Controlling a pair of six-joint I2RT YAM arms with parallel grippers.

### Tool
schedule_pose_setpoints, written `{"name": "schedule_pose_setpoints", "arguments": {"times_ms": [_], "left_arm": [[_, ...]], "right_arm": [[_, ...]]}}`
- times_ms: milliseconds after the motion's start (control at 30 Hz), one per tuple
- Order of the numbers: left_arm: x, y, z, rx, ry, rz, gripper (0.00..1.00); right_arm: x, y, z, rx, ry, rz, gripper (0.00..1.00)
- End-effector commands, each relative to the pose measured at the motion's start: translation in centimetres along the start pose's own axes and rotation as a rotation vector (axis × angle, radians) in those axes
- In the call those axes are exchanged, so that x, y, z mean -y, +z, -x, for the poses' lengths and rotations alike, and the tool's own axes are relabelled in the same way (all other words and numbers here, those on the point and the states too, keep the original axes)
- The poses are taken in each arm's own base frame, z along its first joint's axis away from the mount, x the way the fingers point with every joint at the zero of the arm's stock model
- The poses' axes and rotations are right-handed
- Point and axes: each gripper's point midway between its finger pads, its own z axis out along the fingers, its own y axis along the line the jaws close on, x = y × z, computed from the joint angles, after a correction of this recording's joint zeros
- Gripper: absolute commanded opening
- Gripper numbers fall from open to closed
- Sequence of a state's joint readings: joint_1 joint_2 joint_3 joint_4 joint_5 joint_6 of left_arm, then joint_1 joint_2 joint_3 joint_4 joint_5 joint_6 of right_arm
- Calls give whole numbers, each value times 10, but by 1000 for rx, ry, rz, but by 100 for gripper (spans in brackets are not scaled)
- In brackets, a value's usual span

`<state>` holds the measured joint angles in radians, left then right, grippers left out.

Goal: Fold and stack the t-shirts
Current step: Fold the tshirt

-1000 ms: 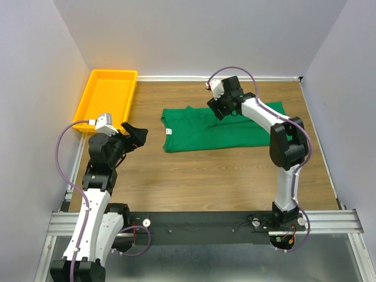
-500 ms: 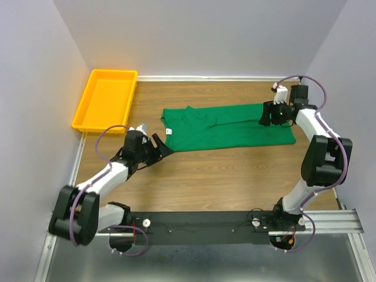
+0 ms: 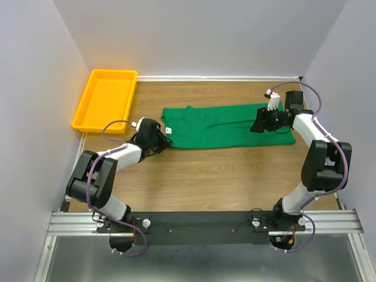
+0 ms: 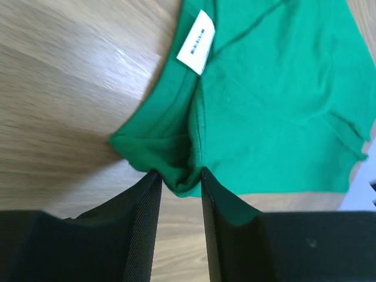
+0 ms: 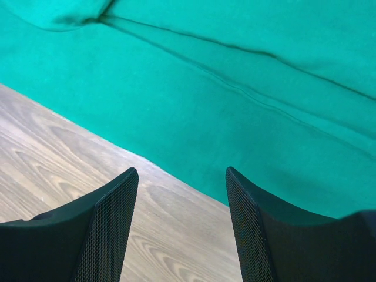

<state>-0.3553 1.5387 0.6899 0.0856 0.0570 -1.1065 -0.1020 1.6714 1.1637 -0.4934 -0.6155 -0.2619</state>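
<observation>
The green t-shirt lies spread in a long strip across the far middle of the table, its white neck label at the left end. My left gripper is low at that end's near corner. In the left wrist view its fingers pinch a bunched fold of the shirt just below the label, the gripper shut on cloth. My right gripper hovers open over the shirt's right part. In the right wrist view the gripper straddles the near hem of the shirt, with bare wood between the fingers.
A yellow tray sits at the far left corner, holding nothing. Grey walls close in the table on the left, back and right. Wooden tabletop stretches between the shirt and the arm bases.
My left arm has reached right to the shirt's near-left corner and its jaws have closed on the fabric. My right gripper has swung from the shirt's middle to its right end, still open.
</observation>
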Motion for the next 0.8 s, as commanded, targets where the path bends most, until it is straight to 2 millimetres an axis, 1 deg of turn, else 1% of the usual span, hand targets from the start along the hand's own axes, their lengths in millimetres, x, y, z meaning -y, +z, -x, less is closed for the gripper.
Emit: {"name": "schedule_pose_setpoints", "arguments": {"times_ms": [0, 33, 67, 133, 167, 200, 233, 267, 300, 333, 367, 400, 433, 467, 500, 533, 567, 600, 633, 667, 700, 733, 767], "left_arm": [[-32, -1, 25, 115, -4, 146, 37], [-37, -1, 29, 111, 2, 152, 30], [-40, 0, 30, 110, 4, 158, 18], [-45, 0, 34, 110, 13, 165, 11], [-49, -1, 39, 115, 23, 171, 9], [-47, -2, 43, 120, 32, 166, 9], [-51, -3, 43, 115, 38, 182, 9], [-53, -5, 46, 118, 46, 188, 9], [-57, -7, 53, 126, 62, 199, 8], [-62, -9, 54, 123, 67, 215, 8], [-66, -11, 57, 125, 76, 225, 8], [-75, -14, 63, 127, 84, 242, 9], [-78, -16, 61, 108, 98, 238, 10], [-80, -19, 64, 108, 102, 235, 28], [-85, -23, 62, 93, 108, 246, 39], [-87, -27, 62, 84, 135, 245, 46], [-85, -31, 63, 88, 144, 242, 52], [-75, -43, 69, 117, 160, 212, 58], [-73, -52, 69, 123, 174, 205, 60], [-66, -61, 71, 143, 182, 182, 63], [-47, -83, 81, 212, 191, 122, 70], [-44, -96, 86, 249, 203, 121, 72], [-26, -122, 97, 332, 222, 55, 75]], "right_arm": [[-15, -13, 6, 36, -19, 33, 68], [-15, -13, 6, 36, -20, 36, 68], [-16, -14, 6, 38, -23, 36, 68], [-18, -15, 6, 41, -37, 43, 68], [-17, -15, 5, 39, -45, 45, 68], [-20, -15, 5, 39, -56, 56, 68], [-21, -14, 4, 37, -97, 70, 68], [-24, -14, -1, 14, -107, 88, 68], [-29, -13, -2, 1, -138, 103, 68], [-34, -12, -10, -32, -183, 133, 68], [-43, -8, -13, -55, -226, 157, 68], [-47, -6, -16, -74, -263, 165, 68], [-53, -5, -20, -93, -322, 177, 68], [-73, 2, -24, -118, -393, 214, 68], [-80, 6, -28, -138, -443, 219, 68], [-89, 10, -35, -155, -517, 236, 68], [-112, 17, -39, -171, -607, 276, 68], [-120, 19, -41, -177, -667, 290, 68], [-126, 24, -40, -171, -770, 305, 69], [-136, 29, -39, -162, -832, 323, 70], [-132, 35, -30, -143, -854, 287, 71], [-127, 44, -6, -81, -794, 213, 72], [-114, 59, 20, -68, -759, 163, 72]]}}
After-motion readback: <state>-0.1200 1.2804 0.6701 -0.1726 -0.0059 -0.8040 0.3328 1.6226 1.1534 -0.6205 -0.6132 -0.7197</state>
